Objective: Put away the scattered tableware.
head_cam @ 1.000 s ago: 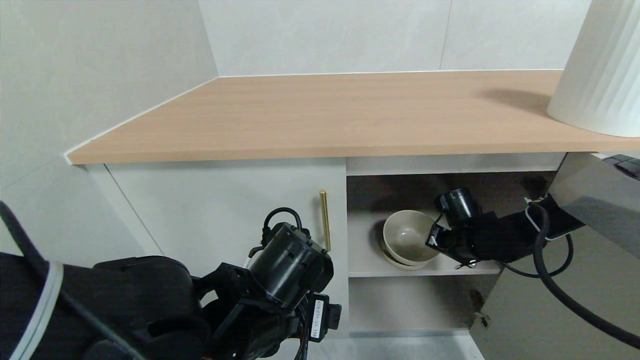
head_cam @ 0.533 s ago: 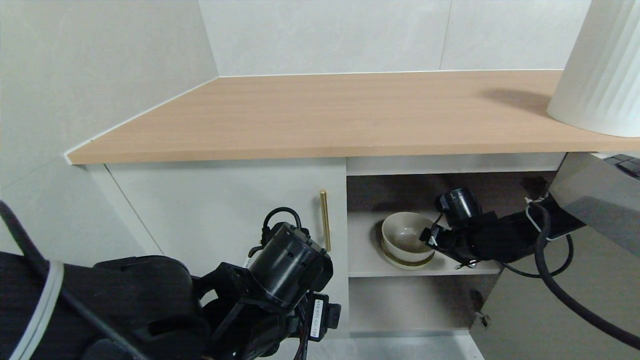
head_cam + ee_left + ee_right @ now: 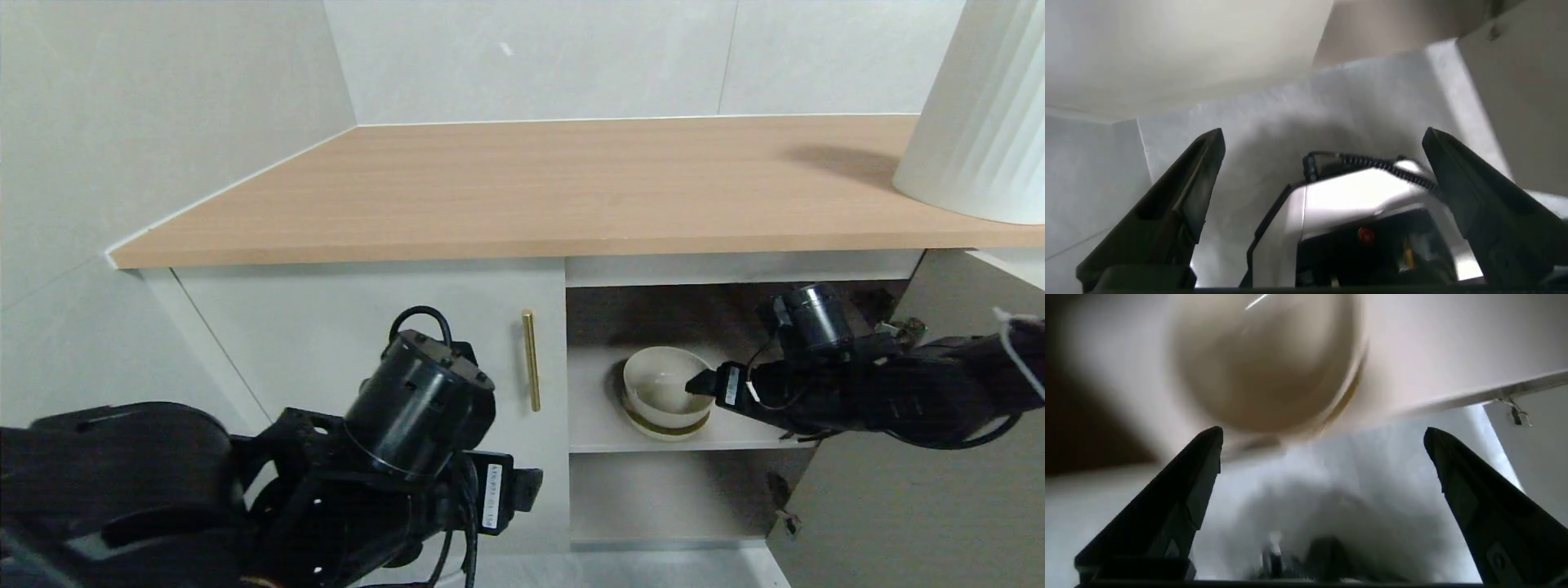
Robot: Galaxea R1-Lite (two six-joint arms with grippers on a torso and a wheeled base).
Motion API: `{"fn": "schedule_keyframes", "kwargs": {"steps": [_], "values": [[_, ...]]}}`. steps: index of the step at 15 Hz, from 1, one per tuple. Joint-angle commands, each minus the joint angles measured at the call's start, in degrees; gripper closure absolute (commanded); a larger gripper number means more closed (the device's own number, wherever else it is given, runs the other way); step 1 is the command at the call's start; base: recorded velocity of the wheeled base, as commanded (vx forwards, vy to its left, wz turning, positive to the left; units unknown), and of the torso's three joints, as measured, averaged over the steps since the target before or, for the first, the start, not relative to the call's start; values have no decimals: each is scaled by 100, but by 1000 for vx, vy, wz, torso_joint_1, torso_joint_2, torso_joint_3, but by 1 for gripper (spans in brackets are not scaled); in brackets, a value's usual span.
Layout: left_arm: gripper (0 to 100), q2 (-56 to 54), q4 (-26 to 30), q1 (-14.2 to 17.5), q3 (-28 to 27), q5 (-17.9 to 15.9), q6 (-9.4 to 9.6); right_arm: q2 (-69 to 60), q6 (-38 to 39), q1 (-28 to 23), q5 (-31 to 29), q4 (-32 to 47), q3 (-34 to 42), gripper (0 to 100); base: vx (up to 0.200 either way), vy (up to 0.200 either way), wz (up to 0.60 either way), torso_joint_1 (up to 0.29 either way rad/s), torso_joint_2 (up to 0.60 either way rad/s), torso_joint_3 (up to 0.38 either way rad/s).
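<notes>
The bowl point(image 3: 663, 390) sits stacked on a dish point(image 3: 663, 427) near the shelf's point(image 3: 594, 412) front edge, so the right claw point(image 3: 695, 382), spread empty beside its rim, should withdraw straight and level.

A white ribbed vessel point(image 3: 971, 122) stands on the countertop point(image 3: 531, 188).

Matte black left arm point(image 3: 147, 474) and right arm point(image 3: 914, 400), drum-shaped wrist housings point(image 3: 420, 404) with small screws, looped black cable point(image 3: 420, 309), white printed labels point(image 3: 494, 494), dark tapered tool fingers point(image 3: 1167, 229)
</notes>
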Motion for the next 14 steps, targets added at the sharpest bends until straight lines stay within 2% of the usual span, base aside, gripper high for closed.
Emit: {"fn": "schedule_keyframes", "kwargs": {"steps": [1,4,7,9,10,12,14], "values": [[0,-708,19,259,239,-7,135,-1430,-676,470,255,227,932,0,0,0,0,0,0,0],[0,-1183,19,645,450,-7,267,-2212,-737,716,246,411,1354,0,0,0,0,0,0,0],[0,-1701,28,1023,837,-7,592,-2959,-843,724,273,1299,1301,0,0,0,0,0,0,0],[0,-1956,19,1252,951,-16,654,-3267,-1027,777,264,1668,1318,0,0,0,0,0,0,0],[0,-1947,10,1261,933,-16,663,-3293,-1036,777,264,1721,1318,0,0,0,0,0,0,0],[0,-1886,-7,1261,933,-7,839,-3250,-1062,847,255,1730,1362,0,0,0,0,0,0,0],[0,-1833,-7,1261,933,-7,847,-3258,-1062,918,211,1738,1371,0,0,0,0,0,0,0]]}}
